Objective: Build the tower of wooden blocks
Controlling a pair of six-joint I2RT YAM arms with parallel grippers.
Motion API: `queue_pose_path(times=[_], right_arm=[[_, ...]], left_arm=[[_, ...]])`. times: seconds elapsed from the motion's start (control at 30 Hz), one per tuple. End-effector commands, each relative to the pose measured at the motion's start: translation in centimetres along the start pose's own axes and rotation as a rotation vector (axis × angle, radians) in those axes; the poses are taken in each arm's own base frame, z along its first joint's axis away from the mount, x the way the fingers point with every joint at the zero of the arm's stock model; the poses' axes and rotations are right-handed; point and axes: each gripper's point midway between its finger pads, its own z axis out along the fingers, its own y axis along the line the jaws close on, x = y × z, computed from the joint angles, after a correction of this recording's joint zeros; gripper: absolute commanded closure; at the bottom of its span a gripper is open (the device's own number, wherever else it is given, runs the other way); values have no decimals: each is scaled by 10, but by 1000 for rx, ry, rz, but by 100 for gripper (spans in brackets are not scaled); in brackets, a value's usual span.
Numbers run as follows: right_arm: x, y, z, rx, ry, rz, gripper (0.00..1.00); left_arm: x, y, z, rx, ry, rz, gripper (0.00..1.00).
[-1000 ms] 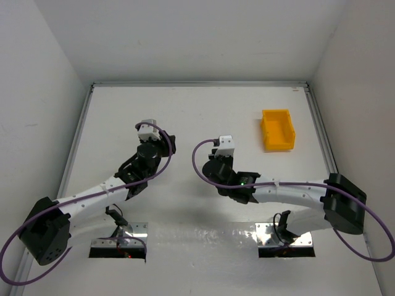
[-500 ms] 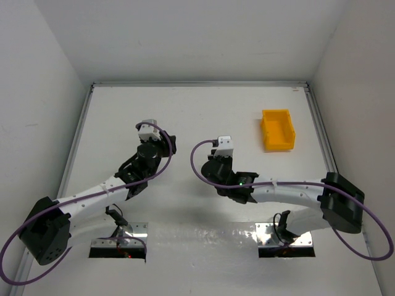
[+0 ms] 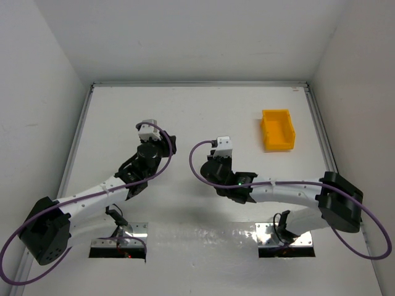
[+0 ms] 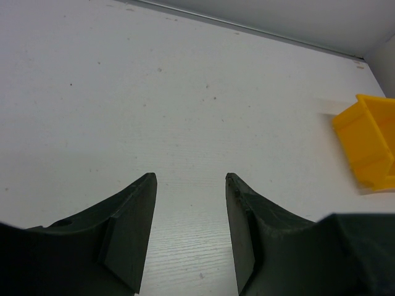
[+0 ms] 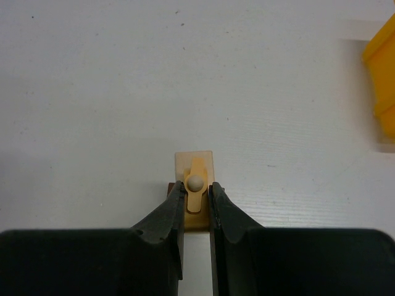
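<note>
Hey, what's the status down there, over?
Left gripper open, empty. Right gripper shut on light tan piece over a tan block. Yellow bin well clear.

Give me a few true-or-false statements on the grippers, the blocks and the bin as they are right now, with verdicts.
1. The right gripper is shut on a small light tan piece with a round knob. True.
2. The left gripper holds a block. False: its jaws stand open, with only bare table between them.
3. The yellow bin stands between the two arms. False: it stands off to the right of the right gripper, near the table's right edge.
4. In the right wrist view, a light tan block shows under the pinched piece, just past the fingertips. True.
</note>
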Motion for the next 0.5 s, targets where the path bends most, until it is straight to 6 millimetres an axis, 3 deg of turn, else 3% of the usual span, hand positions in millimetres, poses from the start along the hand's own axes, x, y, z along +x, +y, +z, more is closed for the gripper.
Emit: queue_pose_path(times=[0.0, 0.47], right_arm=[[-13, 4, -1, 3, -37, 35, 91], [-12, 3, 0, 7, -40, 39, 86]], left_arm=[[-13, -12, 0, 37, -39, -32, 54], [-11, -13, 0, 41, -34, -29, 54]])
